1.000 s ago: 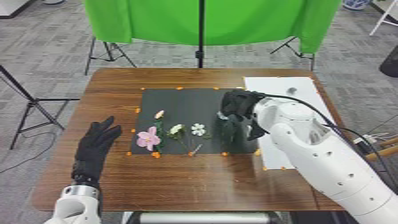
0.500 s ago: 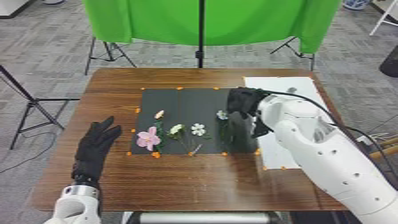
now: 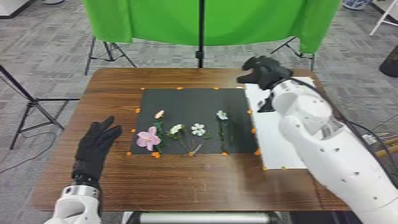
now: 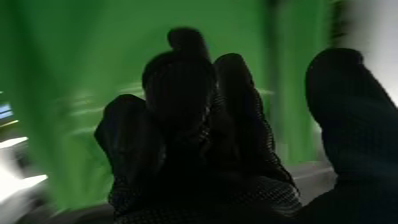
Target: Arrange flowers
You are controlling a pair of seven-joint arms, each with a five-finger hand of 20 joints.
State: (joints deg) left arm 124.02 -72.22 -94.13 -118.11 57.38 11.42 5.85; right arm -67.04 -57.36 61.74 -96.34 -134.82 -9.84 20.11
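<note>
On the dark mat [image 3: 178,100] in the head view lie several flowers: a pink one [image 3: 148,138] at the lower left, a small pale bud [image 3: 159,114] above it, a cream one [image 3: 176,129], a white one [image 3: 198,129], and another white flower [image 3: 222,115] with a long green stem near the mat's right side. My right hand [image 3: 264,72] is over the far right part of the table, beyond the mat, open and holding nothing. The right wrist view shows the same hand [image 4: 204,165] with extended fingers and thumb apart. My left hand [image 3: 95,145] is held open above the table left of the mat.
A white sheet [image 3: 282,145] lies right of the mat, partly under my right arm. Orange pieces [image 3: 155,155] mark the mat's edges. Behind the brown table [image 3: 195,185] hangs a green cloth [image 3: 151,22] on stands.
My right hand has come away from the rightmost white flower, moving right and toward the far edge, uncovering that flower on the mat. My left hand has stayed still.
</note>
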